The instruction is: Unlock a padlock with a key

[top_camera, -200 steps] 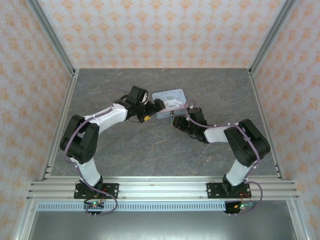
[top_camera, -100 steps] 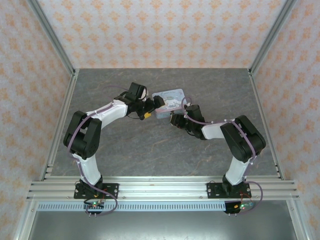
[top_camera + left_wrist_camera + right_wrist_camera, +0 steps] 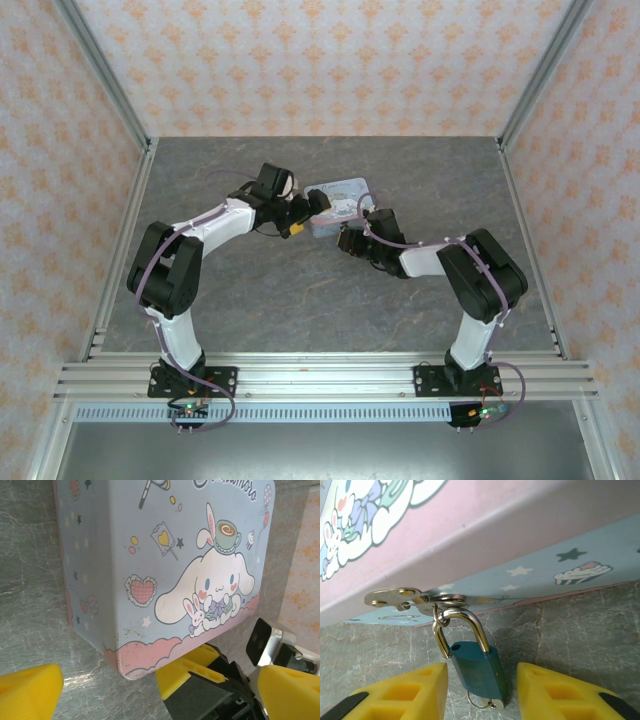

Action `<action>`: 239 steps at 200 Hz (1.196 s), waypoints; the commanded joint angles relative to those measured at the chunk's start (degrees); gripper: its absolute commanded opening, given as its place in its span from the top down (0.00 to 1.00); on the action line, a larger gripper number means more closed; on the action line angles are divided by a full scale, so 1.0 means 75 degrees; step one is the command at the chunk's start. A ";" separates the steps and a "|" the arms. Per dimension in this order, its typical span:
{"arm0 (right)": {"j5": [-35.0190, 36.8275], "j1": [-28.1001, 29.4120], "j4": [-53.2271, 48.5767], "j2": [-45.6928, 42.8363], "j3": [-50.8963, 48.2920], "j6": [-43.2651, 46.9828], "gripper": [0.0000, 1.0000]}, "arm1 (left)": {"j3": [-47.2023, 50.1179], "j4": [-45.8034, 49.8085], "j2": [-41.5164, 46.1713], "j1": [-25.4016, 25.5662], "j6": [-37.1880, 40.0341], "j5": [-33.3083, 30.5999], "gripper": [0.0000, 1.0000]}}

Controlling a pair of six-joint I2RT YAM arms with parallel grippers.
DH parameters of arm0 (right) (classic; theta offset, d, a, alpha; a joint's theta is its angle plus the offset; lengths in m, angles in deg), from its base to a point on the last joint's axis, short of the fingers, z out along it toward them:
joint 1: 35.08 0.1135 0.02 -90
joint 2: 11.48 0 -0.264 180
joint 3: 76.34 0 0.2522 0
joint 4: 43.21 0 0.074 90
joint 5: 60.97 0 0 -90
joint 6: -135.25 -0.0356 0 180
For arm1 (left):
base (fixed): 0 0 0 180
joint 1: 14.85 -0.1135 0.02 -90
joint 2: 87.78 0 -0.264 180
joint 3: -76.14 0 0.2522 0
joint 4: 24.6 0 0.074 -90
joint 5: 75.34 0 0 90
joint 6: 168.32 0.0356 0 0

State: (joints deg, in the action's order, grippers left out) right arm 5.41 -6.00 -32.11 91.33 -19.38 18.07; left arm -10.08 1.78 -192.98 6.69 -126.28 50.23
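The teal padlock (image 3: 479, 669) hangs by its silver shackle (image 3: 462, 625) from the hasp (image 3: 402, 598) of the pale blue cartoon tin (image 3: 150, 565). One shackle leg stands out of its hole. The key (image 3: 490, 703) sits in the padlock's bottom, with a thin wire ring on it. My right gripper (image 3: 482, 692) is open, with a yellow finger (image 3: 410, 692) on each side of the padlock and a gap to each. My left gripper (image 3: 157, 685) is open at the tin's near corner and holds nothing. From above, the left gripper (image 3: 303, 215) and right gripper (image 3: 346, 238) meet at the tin (image 3: 340, 192).
The tin lies on a grey marbled tabletop (image 3: 280, 290), walled by aluminium posts and patterned panels. In the left wrist view the right gripper's yellow finger (image 3: 192, 672) and black body sit just under the tin's pink edge, close to my left fingers.
The right gripper has edged left and closer to the tin's front edge. The left arm has shifted a little farther back along the tin's left side.
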 commanded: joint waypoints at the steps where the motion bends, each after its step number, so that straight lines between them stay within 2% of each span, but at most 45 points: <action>1: 0.0051 0.0139 -0.0205 0.0206 0.0149 0.0131 0.63 | -0.0217 -0.0007 -0.0140 -0.0118 -0.0015 0.0106 0.00; 19: 0.0081 0.0149 -0.0210 0.0202 0.0129 0.0116 0.68 | -0.0249 -0.0004 -0.0163 -0.0121 -0.0020 0.0098 0.00; 48: 0.0234 0.0143 -0.0221 0.0113 -0.0008 0.0101 0.85 | -0.0275 -0.0008 -0.0198 -0.0118 -0.0049 0.0104 0.00; 92: 0.0398 0.0098 -0.0274 -0.0143 -0.0233 0.0120 1.00 | -0.0264 0.0020 -0.0135 -0.0130 -0.0009 0.0065 0.00; 189: 0.0021 -0.0265 -0.0807 -0.1168 -0.0884 0.0373 1.00 | 0.0182 0.0486 0.0673 -0.0095 0.0358 -0.0553 0.00; 239: 0.0043 -0.0298 -0.0879 -0.1308 -0.1069 0.0273 1.00 | -0.0082 0.1150 0.0508 0.0291 0.0864 -0.1261 0.00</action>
State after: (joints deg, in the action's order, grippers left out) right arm 6.00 -7.80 -37.51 83.04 -26.18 19.67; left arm -9.14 5.47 -189.25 6.86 -123.31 45.38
